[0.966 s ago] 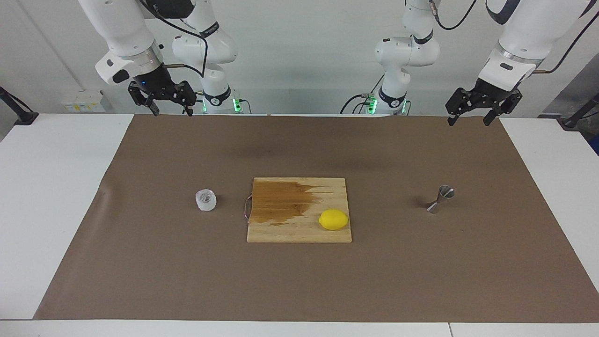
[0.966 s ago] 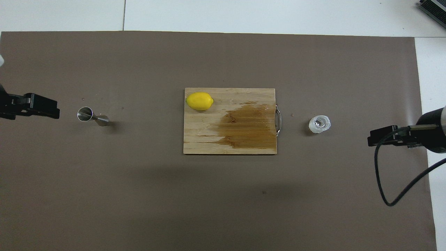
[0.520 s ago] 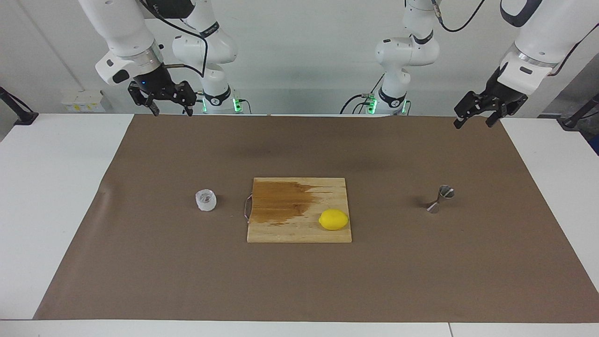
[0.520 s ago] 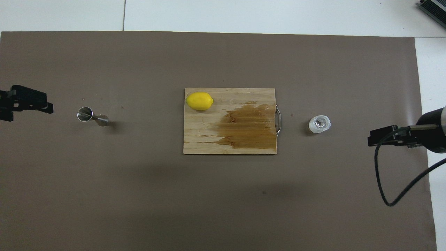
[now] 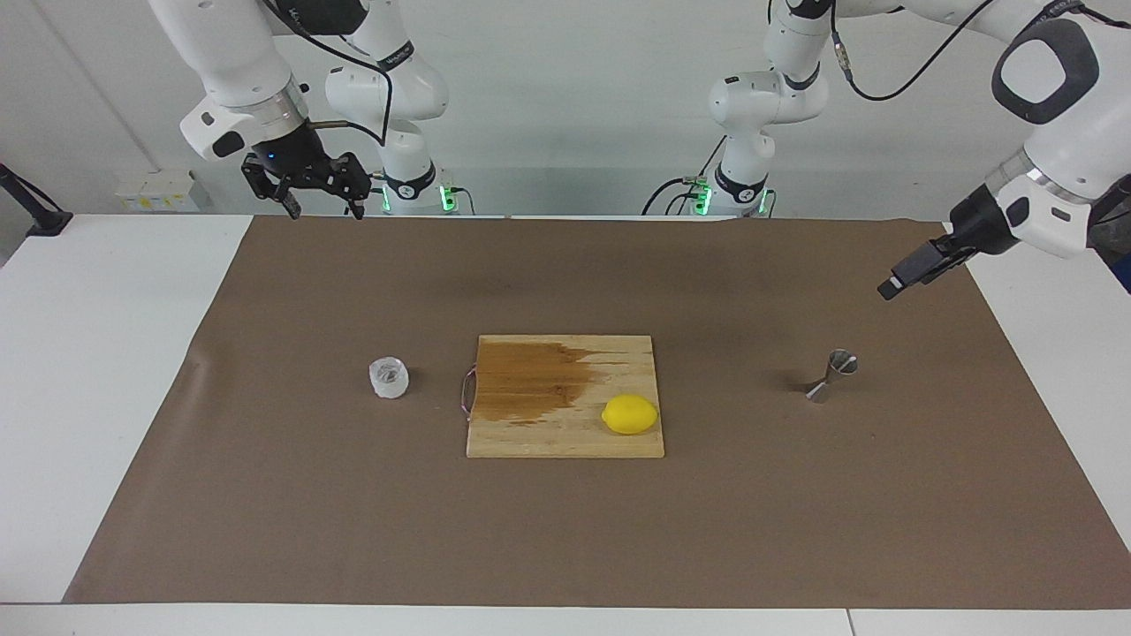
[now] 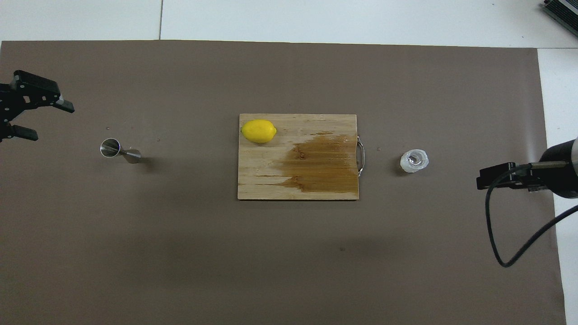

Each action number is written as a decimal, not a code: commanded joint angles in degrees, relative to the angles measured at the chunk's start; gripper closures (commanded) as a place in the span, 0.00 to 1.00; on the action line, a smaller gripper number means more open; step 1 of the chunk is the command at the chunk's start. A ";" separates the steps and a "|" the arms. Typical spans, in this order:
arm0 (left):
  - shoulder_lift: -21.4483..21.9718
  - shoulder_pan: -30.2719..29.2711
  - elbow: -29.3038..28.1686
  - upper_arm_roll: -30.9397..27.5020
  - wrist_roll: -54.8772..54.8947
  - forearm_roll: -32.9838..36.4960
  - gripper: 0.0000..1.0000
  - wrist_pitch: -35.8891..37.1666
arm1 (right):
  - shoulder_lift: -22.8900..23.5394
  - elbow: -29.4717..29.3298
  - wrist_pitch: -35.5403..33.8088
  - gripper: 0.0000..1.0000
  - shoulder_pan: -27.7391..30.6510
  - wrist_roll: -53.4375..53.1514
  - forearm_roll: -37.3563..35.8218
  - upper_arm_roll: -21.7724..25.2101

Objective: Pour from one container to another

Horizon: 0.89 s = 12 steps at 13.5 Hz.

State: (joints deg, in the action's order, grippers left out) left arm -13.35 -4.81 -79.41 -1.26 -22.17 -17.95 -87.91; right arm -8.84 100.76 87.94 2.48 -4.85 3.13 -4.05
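Observation:
The small clear cup (image 5: 389, 377) (image 6: 414, 161) stands on the brown mat toward the right arm's end, beside the board's handle. The steel jigger (image 5: 831, 376) (image 6: 118, 151) stands upright on the mat toward the left arm's end. My left gripper (image 5: 892, 287) (image 6: 49, 121) hangs over the mat's edge near the jigger, apart from it, open and empty. My right gripper (image 5: 324, 210) (image 6: 485, 180) is raised over the mat's edge at the right arm's end, open with nothing in it, well away from the cup.
A wooden cutting board (image 5: 565, 437) (image 6: 271, 180) with a dark wet patch lies mid-table between cup and jigger. A yellow lemon (image 5: 630, 414) (image 6: 258, 131) rests on the board's corner farther from the robots. A brown mat (image 5: 565, 530) covers the table.
My left gripper has come down, turned and swung out along the mat's edge. The right arm, cup, jigger, board and lemon have stayed put.

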 commanded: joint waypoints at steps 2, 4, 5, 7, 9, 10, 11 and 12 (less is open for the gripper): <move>-6.24 -2.22 5.05 0.21 -9.09 -3.22 0.00 0.20 | 0.58 -1.09 -1.02 0.00 0.68 -0.96 0.92 -0.34; -8.96 -4.67 6.63 0.12 -15.67 -6.64 0.00 -0.95 | 0.67 -1.09 -0.93 0.00 0.68 -0.96 0.92 -0.34; -11.15 -4.95 8.47 0.21 -18.93 -6.66 0.00 -0.86 | 0.67 -1.09 -0.93 0.00 0.68 -0.96 0.92 -0.34; -15.20 -6.17 11.81 0.38 -26.31 -7.01 0.00 -1.47 | 0.58 -1.09 -0.93 0.00 0.68 -0.96 0.92 -0.34; -18.28 -7.32 13.23 0.38 -36.31 -7.97 0.00 -4.36 | 0.58 -1.09 -1.02 0.00 0.68 -0.96 0.92 -0.34; -19.51 -8.28 13.23 0.64 -38.45 -8.67 0.00 -4.64 | 0.67 -1.09 -1.02 0.00 0.68 -0.96 0.92 -0.34; -20.05 -8.90 13.06 0.56 -40.30 -9.98 0.00 -4.73 | 0.58 -1.09 -0.93 0.00 0.68 -0.96 0.92 -0.34; -20.05 -9.17 12.79 0.56 -42.41 -10.34 0.00 -4.73 | 0.58 -1.09 -1.02 0.00 0.68 -0.96 0.92 -0.34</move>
State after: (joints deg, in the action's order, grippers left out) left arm -31.74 -12.76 -68.99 -1.27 -60.06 -26.78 -92.88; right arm -8.84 100.76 87.94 2.48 -4.85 3.13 -4.05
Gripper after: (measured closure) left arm 0.000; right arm 0.000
